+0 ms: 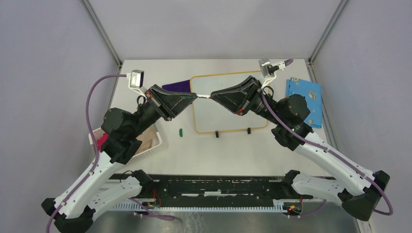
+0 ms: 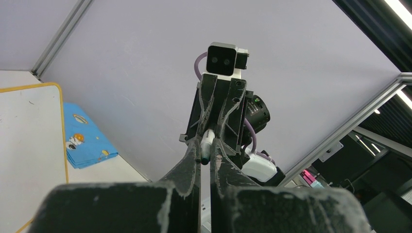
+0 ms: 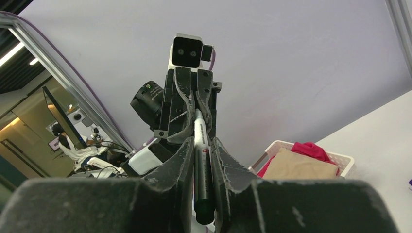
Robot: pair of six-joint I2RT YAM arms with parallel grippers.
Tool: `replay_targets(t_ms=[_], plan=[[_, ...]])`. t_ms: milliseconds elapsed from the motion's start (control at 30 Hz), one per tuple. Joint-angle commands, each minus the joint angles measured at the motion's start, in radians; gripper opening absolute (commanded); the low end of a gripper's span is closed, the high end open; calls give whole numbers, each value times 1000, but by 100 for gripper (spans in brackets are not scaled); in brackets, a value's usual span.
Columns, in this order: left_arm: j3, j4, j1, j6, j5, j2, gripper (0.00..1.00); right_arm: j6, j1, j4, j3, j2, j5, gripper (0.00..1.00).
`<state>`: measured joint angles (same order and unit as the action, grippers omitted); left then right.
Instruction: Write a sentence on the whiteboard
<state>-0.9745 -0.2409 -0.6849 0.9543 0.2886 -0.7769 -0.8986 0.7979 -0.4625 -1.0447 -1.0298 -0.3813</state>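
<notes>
My left gripper [image 1: 196, 96] pinches the marker [image 3: 201, 141] over the whiteboard's [image 1: 228, 114] ten o'clock side. The right gripper [image 1: 213, 96] flanks it; whether it grips, I cannot tell

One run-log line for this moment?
marker held over whiteboard | left gripper: shut on marker | right gripper: part open around marker | writing: none visible

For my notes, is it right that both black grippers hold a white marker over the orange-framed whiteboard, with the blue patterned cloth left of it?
No: the top view shows the blue patterned cloth right of the orange-framed whiteboard. And only the left gripper holds the white marker.
</notes>
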Motion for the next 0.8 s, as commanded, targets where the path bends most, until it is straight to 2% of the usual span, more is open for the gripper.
replay_targets(t_ms=[0,200,367,567,733,767], plan=[[12,-15,5,3,-6,-1,2,-23,3,-97,6,5,4,21],[16,-15,6,4,-5,2,2,-36,3,-117,14,8,7,29],[17,-15,5,4,-4,3,2,-36,4,-117,15,8,8,30],[15,-8,5,-3,-12,5,2,-30,2,-114,18,6,-3,21],[-7,19,5,-21,-24,-2,2,-9,5,-99,23,16,-19,1],[-12,30,5,-29,-27,-3,4,0,3,-89,27,23,-17,0]])
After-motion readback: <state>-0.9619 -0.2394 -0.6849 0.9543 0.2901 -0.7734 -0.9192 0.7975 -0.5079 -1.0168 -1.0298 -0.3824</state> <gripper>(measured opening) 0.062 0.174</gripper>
